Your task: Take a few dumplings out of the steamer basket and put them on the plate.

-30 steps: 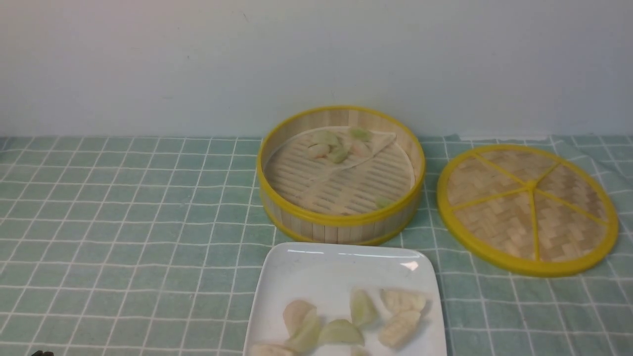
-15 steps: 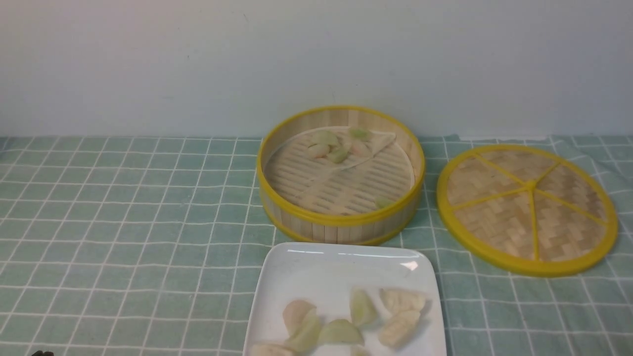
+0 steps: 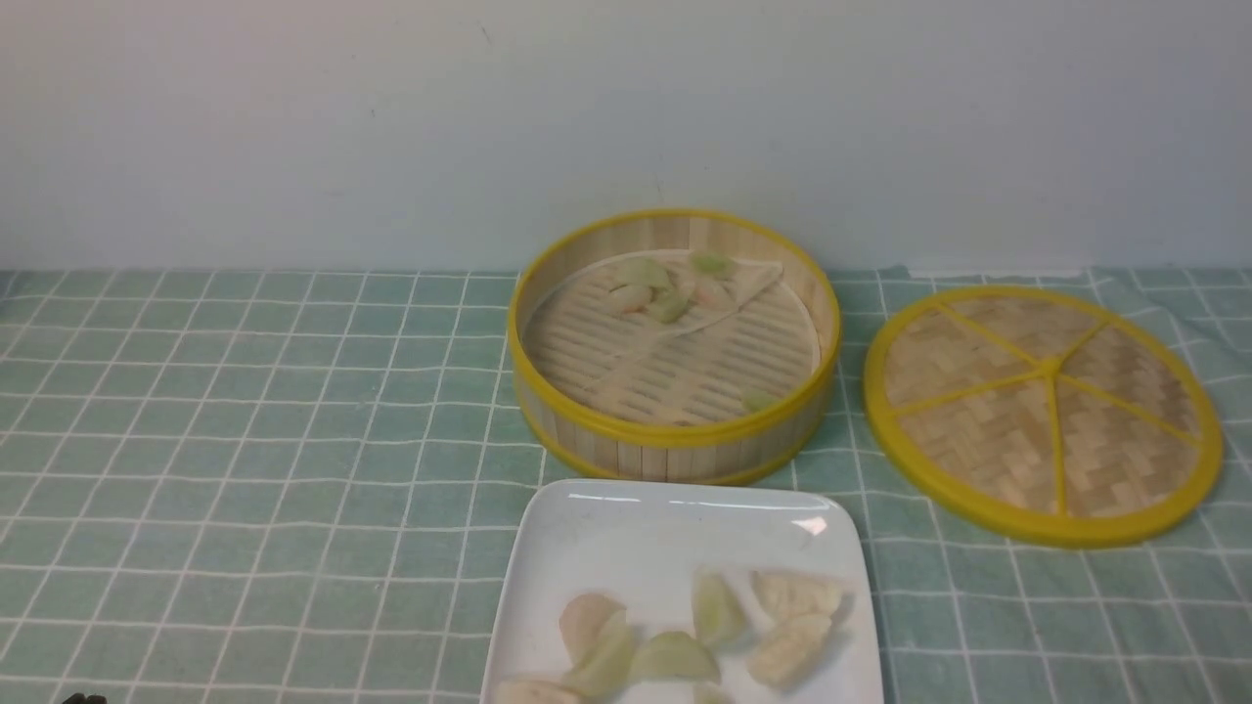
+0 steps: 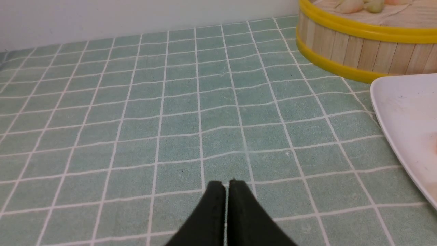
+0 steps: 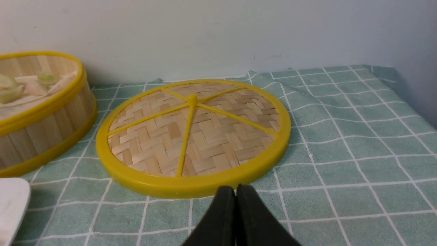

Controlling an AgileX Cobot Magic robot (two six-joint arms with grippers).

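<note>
- Nothing has shifted since a second ago in the front view: several dumplings [image 3: 673, 640] lie on the plate [image 3: 626, 533], a few more in the steamer basket [image 3: 675, 435].
- Left wrist view: left end effector [image 4: 226, 186] pinched closed, empty, above the tabletop [image 4: 136, 112].
- Right wrist view: right end effector [image 5: 235, 190] likewise closed, beside the woven lid [image 5: 194, 136]; I'd open before reaching.

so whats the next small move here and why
Probably none beyond keeping both arms parked. The plate already holds several dumplings, which fits "a few". The left gripper and right gripper are shut and empty, low over the cloth, away from the basket. If more were wanted, the cluster at the basket's far side would be next.
</note>
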